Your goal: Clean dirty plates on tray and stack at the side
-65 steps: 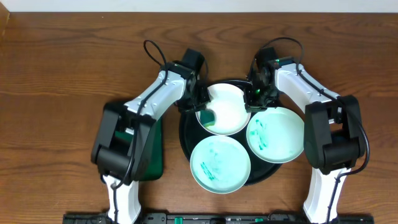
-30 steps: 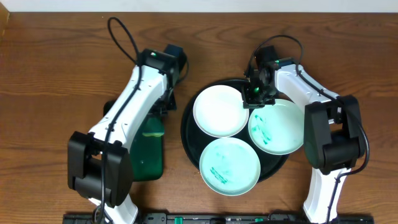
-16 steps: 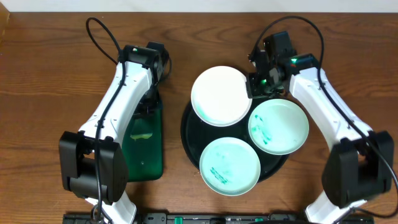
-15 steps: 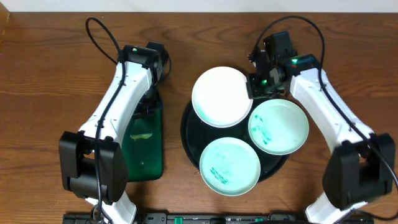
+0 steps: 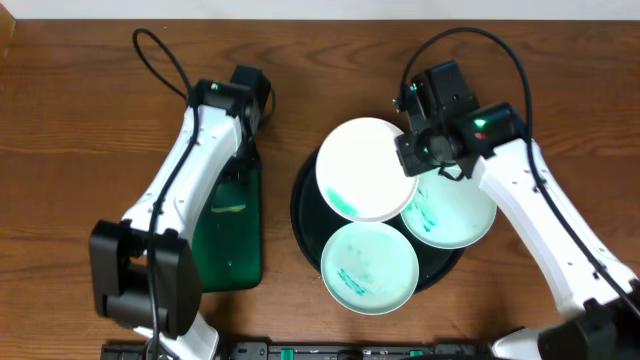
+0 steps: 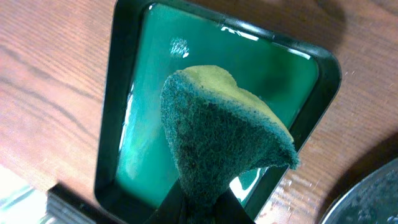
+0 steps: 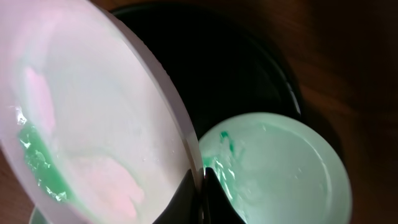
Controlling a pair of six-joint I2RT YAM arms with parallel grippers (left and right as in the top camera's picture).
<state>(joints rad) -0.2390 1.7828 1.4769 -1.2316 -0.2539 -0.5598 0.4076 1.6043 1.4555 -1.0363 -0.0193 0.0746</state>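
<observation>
Pinching plate (image 5: pixel 368 168) rim between right fingers (image 7: pixel 219 202) | sponge (image 6: pixel 217 143) in left fingers (image 6: pixel 233 210)

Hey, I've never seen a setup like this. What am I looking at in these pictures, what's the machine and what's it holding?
These are two white robot arms at a wooden table, each ending in a two-finger gripper. The wide picture comes from a camera above the table; the other two come from cameras on the wrists. The left gripper pinches a green-and-yellow sponge by a rectangular green tray that seems to hold liquid. The right gripper grips the rim of a white plate, tilted, with green residue at its low edge. On a round black tray lie two more plates smeared green: a front plate and a side plate.
</observation>
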